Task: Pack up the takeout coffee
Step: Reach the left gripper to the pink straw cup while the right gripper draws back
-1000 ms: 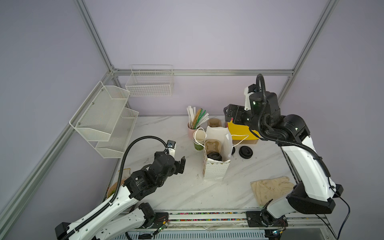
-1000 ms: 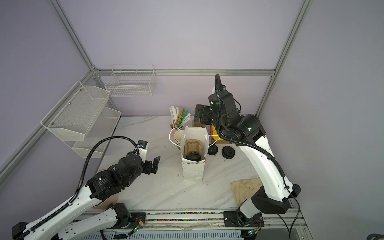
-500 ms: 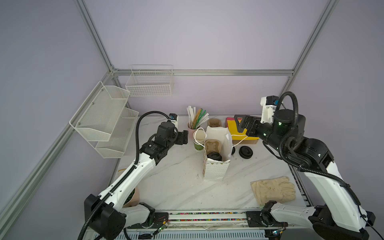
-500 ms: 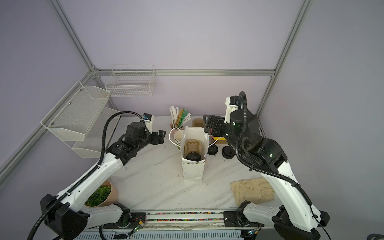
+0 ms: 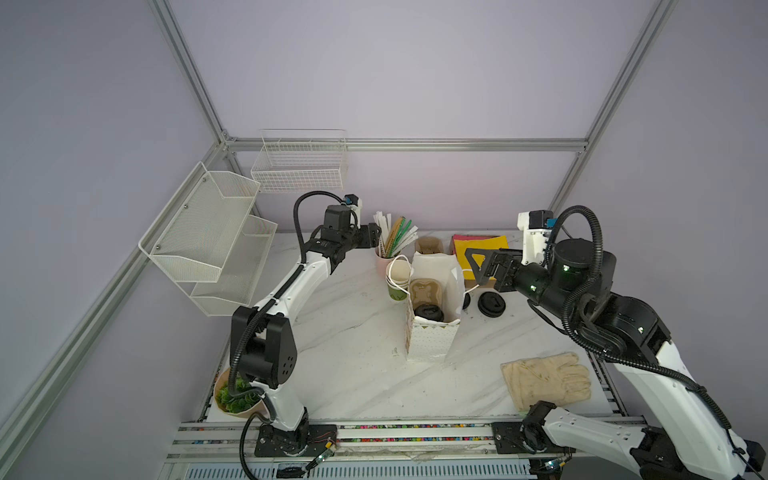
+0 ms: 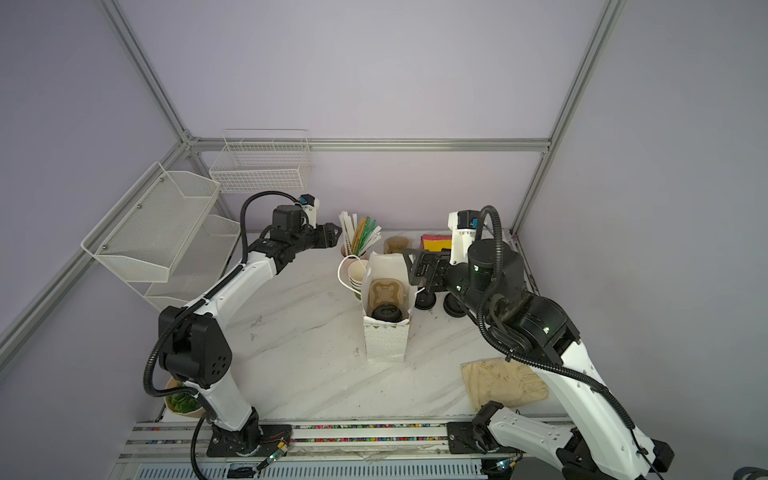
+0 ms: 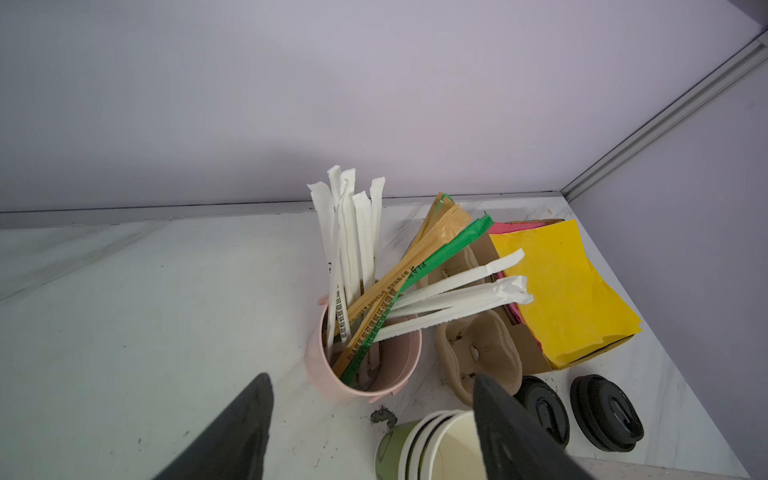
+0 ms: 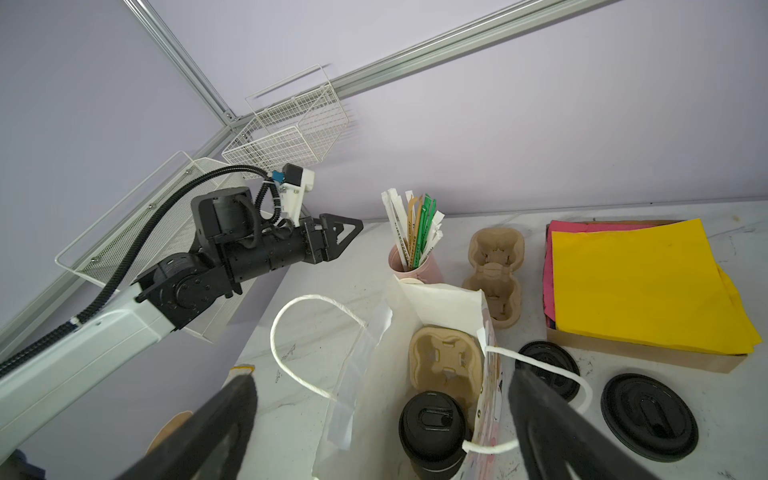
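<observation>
The takeout coffee point(image 5: 428, 312) sits lidded inside the bag point(image 5: 430, 347), so perhaps only a straw remains; the left claw point(image 5: 375, 236) by the straws point(image 5: 395, 237) and the right claw point(image 5: 473, 268) stand open, empty.

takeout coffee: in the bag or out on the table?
In the bag. The takeout coffee stands upright inside the open white bag, black lid on, below the bag's rim.

Pale lavender walls point(image 5: 395, 75) meet in a corner at the upper left of the frame, edged with aluminium framing point(image 5: 457, 144). A two-tier white mesh shelf point(image 5: 199, 232) hangs at centre left, a white wire basket point(image 5: 299, 166) beside it. Below, a white marble-patterned table point(image 5: 353, 374), evenly lit.
</observation>
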You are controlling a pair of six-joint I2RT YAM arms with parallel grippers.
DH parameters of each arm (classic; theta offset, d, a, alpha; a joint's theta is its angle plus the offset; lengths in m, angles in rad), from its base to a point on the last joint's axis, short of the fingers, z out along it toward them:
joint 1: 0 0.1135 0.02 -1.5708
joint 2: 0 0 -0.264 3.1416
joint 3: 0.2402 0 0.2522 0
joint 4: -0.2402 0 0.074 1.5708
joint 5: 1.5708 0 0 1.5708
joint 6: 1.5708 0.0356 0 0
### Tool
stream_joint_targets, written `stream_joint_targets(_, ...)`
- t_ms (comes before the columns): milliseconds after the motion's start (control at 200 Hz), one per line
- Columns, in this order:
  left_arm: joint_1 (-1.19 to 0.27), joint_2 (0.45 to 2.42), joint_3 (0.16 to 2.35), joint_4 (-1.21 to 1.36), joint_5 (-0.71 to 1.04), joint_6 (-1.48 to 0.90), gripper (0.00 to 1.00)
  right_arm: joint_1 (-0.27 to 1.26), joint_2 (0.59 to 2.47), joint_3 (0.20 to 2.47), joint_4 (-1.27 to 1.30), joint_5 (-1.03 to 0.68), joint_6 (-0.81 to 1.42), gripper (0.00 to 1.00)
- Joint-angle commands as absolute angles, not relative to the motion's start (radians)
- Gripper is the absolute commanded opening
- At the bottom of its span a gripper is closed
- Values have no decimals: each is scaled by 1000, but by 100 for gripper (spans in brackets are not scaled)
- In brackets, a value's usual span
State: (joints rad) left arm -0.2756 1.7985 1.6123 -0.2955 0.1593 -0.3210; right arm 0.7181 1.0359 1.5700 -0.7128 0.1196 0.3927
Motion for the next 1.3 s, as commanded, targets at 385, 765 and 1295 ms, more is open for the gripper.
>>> stream_joint_targets(385, -276, 1997, 1977, -380, 122, -268, 50, 715, 983, 1546, -677, 78, 382, 97)
stream_joint_targets(765, -282, 2092, 2100, -447, 67, -258, 43, 715, 984, 1538, -670, 64, 388, 97)
stream_joint_targets(1295, -298, 2199, 2245, -502, 40, -251, 32, 715, 971, 1513, -661, 64, 384, 97)
